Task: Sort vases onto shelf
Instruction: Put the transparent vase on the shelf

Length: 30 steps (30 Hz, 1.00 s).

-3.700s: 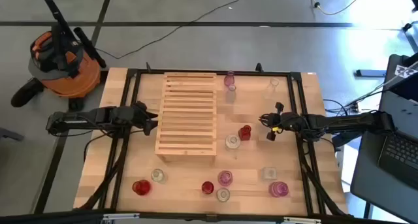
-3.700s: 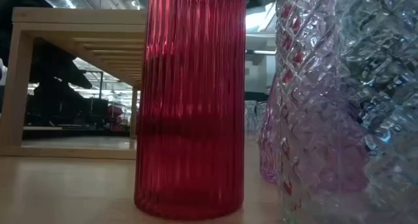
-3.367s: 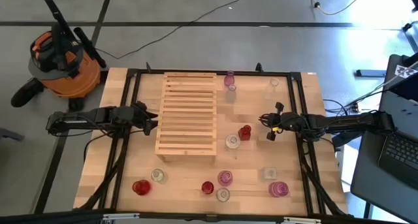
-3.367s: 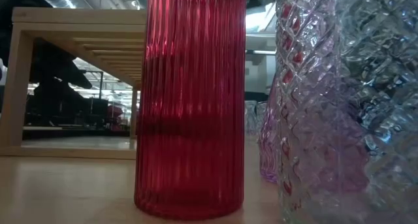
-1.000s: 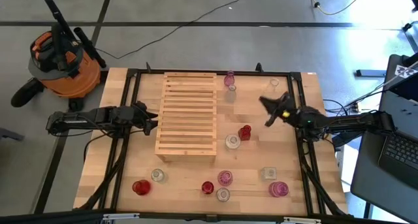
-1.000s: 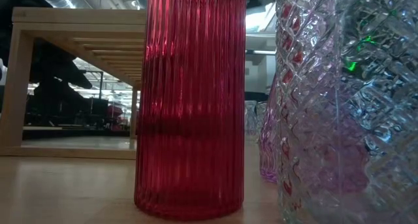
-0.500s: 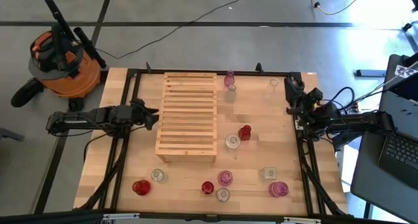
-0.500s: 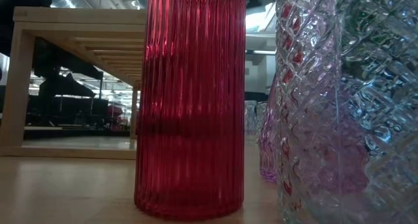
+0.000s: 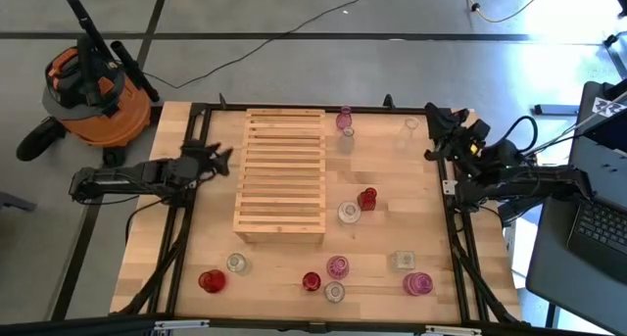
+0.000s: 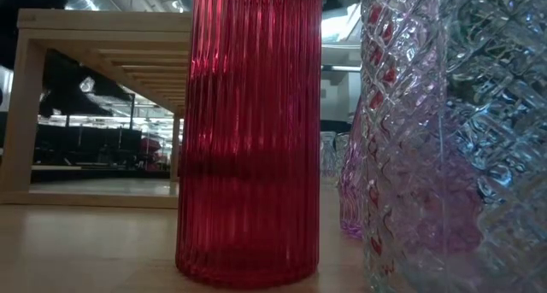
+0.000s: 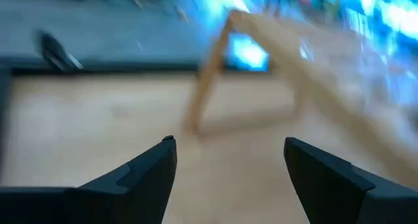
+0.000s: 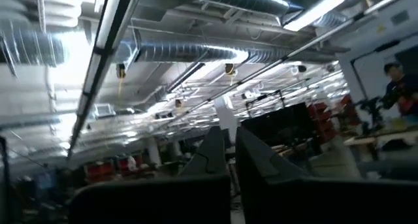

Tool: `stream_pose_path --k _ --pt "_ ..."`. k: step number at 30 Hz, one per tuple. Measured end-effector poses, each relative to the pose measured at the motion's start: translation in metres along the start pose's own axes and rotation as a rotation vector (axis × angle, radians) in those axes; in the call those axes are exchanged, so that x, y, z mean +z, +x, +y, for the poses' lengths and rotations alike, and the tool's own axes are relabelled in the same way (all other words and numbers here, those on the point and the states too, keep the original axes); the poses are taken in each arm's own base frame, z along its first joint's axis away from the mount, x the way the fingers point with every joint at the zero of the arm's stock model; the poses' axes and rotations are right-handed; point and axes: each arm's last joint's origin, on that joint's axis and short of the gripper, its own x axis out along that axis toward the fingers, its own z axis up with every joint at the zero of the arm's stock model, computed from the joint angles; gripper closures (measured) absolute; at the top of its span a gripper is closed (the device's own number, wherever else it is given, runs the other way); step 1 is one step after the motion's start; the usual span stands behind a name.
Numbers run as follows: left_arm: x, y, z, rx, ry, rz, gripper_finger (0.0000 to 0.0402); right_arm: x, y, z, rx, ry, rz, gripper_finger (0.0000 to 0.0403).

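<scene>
The pale slatted shelf stands on the table's left-middle, and the low view shows its frame. Vases stand scattered on the tabletop: a pink one and a clear one near the far edge, a red one beside a clear one, and several along the near edge. One red ribbed vase fills the low view. My left gripper hovers open just left of the shelf. My right gripper is shut and raised near the far right corner, tipped upward, holding nothing.
Near-edge vases: red, clear, red, pink, clear, clear, pink. Black frame rails run along both table sides. An orange vacuum sits on the floor beyond the left corner.
My right gripper has swung from low beside the red vase toward the table's far right corner, rising and tipping up until its wrist camera faces the ceiling. My left gripper has shifted slightly toward the far edge beside the shelf. No vase has moved.
</scene>
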Motion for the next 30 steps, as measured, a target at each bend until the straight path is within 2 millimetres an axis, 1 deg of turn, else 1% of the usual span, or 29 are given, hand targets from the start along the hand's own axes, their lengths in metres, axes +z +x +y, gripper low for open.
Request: stream_pose_path --k 2,6,9,11,13,16,19,21,23,26,28,30 --pt "0.013 -0.003 -0.003 0.033 -0.122 -0.107 0.0127 0.003 0.005 0.001 -0.037 -0.084 0.015 0.0403" --pt "0.044 -0.014 -0.012 0.046 -0.394 -0.294 0.0127 0.008 0.011 0.0 -0.215 -0.275 0.065 0.0403" --pt "0.069 -0.024 -0.017 0.016 -0.602 -0.409 0.0127 0.012 0.015 0.001 -0.263 -0.348 0.08 0.0403" --pt "0.088 -0.033 -0.021 -0.034 -0.68 -0.455 0.0127 0.014 0.017 0.001 -0.288 -0.366 0.09 0.0403" --pt "0.105 -0.042 -0.024 -0.11 -0.662 -0.473 0.0127 0.014 0.019 0.002 -0.299 -0.384 0.097 0.0403" --pt "0.131 -0.056 -0.03 -0.285 -0.623 -0.508 0.0127 0.015 0.023 0.004 -0.298 -0.405 0.102 0.0403" --pt "0.154 -0.07 -0.036 -0.45 -0.596 -0.551 0.0127 0.021 0.027 0.007 -0.288 -0.394 0.085 0.0403" --pt "0.166 -0.075 -0.041 -0.508 -0.578 -0.558 0.0127 0.026 0.032 0.01 -0.268 -0.388 0.07 0.0403" --pt "0.176 -0.077 -0.049 -0.534 -0.558 -0.552 0.0127 0.033 0.039 0.014 -0.254 -0.4 0.066 0.0403" --pt "0.189 -0.073 -0.069 -0.542 -0.548 -0.526 0.0127 0.043 0.058 0.025 -0.198 -0.493 0.127 0.0403" --pt "0.195 -0.067 -0.087 -0.55 -0.527 -0.496 0.0127 0.051 0.072 0.034 -0.127 -0.571 0.215 0.0403" --pt "0.2 -0.06 -0.106 -0.582 -0.465 -0.461 0.0127 0.055 0.089 0.044 -0.066 -0.665 0.34 0.0403"
